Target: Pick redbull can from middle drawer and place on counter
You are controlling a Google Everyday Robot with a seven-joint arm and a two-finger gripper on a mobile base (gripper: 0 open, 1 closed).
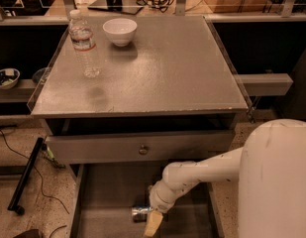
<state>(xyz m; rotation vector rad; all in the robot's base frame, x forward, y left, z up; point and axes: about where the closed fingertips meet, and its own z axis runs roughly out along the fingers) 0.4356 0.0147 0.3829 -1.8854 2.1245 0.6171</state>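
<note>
I'm reaching the gripper [151,221] low into the middle drawer [108,195] because the redbull can [140,213] is lying on its floor there; can't tell if the jaws are gripping it.

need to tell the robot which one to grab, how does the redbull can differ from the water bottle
The redbull can is silver metal; the water bottle is clear plastic with a label. The can looks shorter than the bottle. The can seems to lie on its side in the middle drawer, right beside the pincer; the bottle stands upright on the counter, far from it. Both are slim drink containers.
</note>
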